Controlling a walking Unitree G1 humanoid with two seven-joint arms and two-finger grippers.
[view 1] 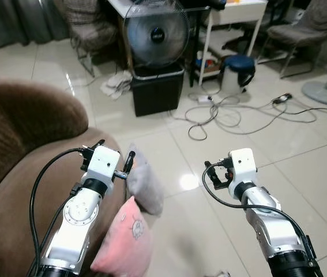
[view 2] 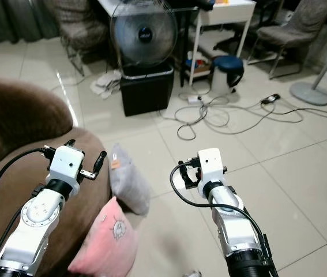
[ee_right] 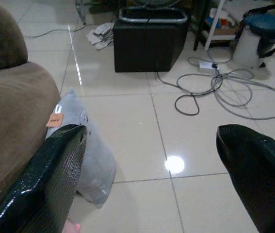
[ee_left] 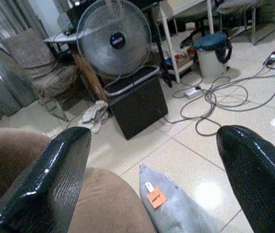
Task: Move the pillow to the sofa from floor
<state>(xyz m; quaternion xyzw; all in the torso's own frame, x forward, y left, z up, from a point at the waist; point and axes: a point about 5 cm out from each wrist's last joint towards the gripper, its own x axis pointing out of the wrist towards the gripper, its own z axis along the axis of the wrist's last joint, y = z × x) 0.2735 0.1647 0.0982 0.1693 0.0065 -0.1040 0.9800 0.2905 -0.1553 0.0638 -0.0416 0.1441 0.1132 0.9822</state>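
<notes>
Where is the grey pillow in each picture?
Left eye view: grey pillow leaning on the brown sofa, behind the pink pillow.
Right eye view: same spot.
Left wrist view: between the fingers.
Right wrist view: beside the sofa.
Shared landmark: its orange tag.

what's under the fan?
The fan stands on a black box on the tile floor. A crumpled cloth lies beside the box. The fan's base is hidden by the box's rim.
</notes>
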